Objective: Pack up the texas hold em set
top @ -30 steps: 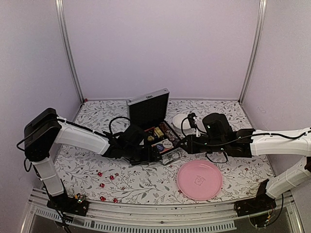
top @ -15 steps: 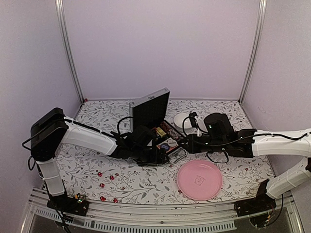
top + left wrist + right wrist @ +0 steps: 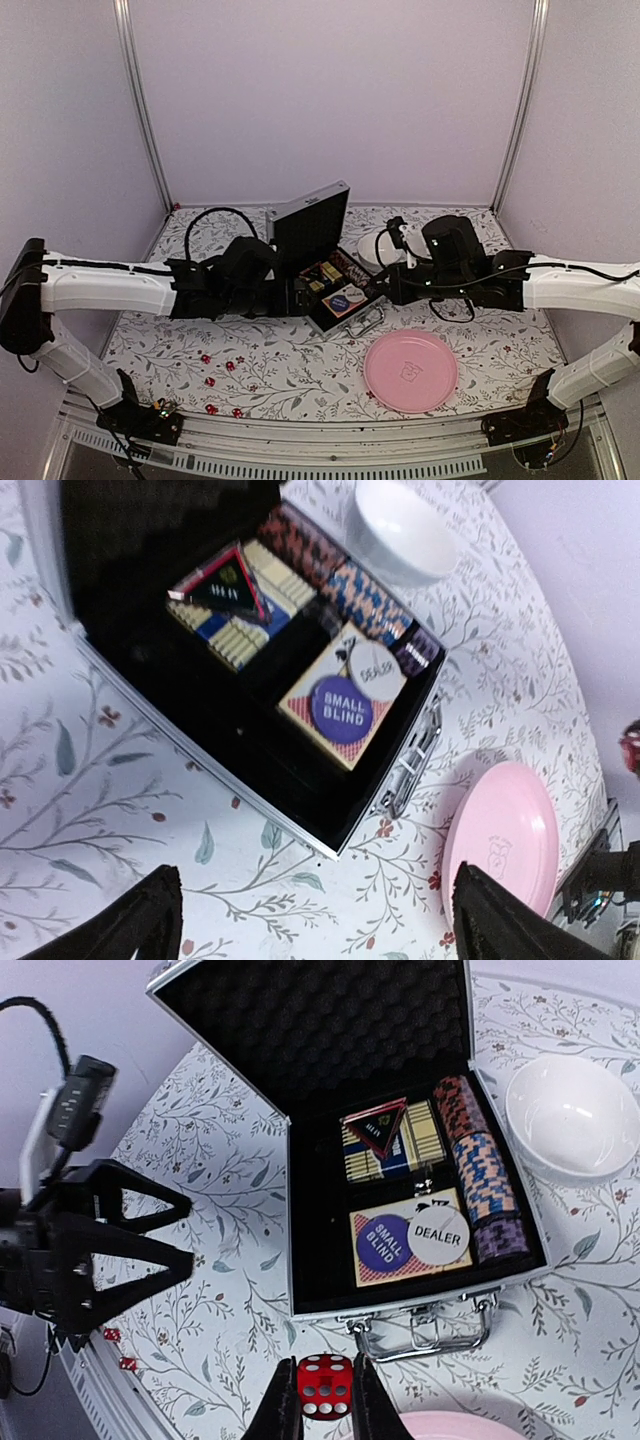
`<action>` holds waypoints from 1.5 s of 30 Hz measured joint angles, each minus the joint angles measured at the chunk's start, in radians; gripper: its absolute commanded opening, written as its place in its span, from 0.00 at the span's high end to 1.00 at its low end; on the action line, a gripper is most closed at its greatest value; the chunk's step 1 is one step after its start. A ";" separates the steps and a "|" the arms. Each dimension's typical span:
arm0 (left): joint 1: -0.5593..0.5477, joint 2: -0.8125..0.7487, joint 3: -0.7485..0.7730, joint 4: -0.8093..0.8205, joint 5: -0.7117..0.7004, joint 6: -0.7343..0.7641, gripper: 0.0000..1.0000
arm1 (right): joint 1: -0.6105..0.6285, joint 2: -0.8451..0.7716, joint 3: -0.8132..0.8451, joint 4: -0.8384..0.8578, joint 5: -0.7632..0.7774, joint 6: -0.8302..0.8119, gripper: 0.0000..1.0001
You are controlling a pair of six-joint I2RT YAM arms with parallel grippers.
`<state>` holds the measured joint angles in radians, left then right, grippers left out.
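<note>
The texas hold em set is a silver briefcase (image 3: pixel 306 230) standing open at mid table, lid upright. Its black tray (image 3: pixel 320 1210) holds card decks, stacked chips (image 3: pixel 480 1185) and two round buttons marked small blind and dealer. My right gripper (image 3: pixel 325 1400) is shut on a red die (image 3: pixel 325 1387), hovering just in front of the case's metal handle (image 3: pixel 425 1335). At the case's left front corner (image 3: pixel 330 848) my left gripper (image 3: pixel 320 920) is wide open with nothing between its fingers. In the top view the left gripper (image 3: pixel 295 298) and right gripper (image 3: pixel 385 290) flank the case.
A pink plate (image 3: pixel 410 370) lies front right of the case. A white bowl (image 3: pixel 375 248) sits behind the case's right side. Several loose red dice (image 3: pixel 230 366) are scattered on the floral tablecloth at front left. Walls enclose the table on three sides.
My left gripper has risen beside the case's left front corner, the arm stretching out flat. The right gripper, still holding the die, has shifted slightly away.
</note>
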<state>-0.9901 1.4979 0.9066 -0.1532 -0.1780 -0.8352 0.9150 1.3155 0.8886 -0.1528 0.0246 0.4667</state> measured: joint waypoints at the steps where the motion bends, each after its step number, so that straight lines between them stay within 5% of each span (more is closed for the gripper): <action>1: 0.003 -0.043 0.000 -0.019 -0.021 0.017 0.06 | -0.011 0.011 0.020 -0.008 -0.005 -0.018 0.94; 5: 0.048 -0.198 0.020 -0.094 -0.055 0.101 0.04 | -0.040 0.091 0.095 -0.020 -0.020 -0.082 0.95; 10: 0.274 -0.327 0.084 -0.151 0.008 0.238 0.03 | -0.047 0.234 0.192 -0.040 -0.057 -0.147 0.95; 18: 0.623 -0.338 0.246 -0.255 0.137 0.482 0.03 | -0.047 0.486 0.370 -0.059 -0.112 -0.196 0.96; 24: 0.814 -0.400 0.208 -0.228 0.115 0.628 0.03 | -0.047 0.635 0.510 -0.087 -0.114 -0.224 0.96; 32: 0.861 -0.500 0.003 -0.133 0.023 0.716 0.03 | -0.047 0.754 0.630 -0.146 -0.113 -0.262 0.96; 45: 0.865 -0.497 -0.006 -0.098 0.013 0.728 0.03 | -0.061 0.842 0.670 -0.195 -0.070 -0.273 0.96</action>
<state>-0.1249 1.0008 0.9001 -0.2516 -0.1654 -0.1074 0.8539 2.1571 1.5585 -0.3477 -0.0456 0.1940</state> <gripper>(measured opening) 0.970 0.135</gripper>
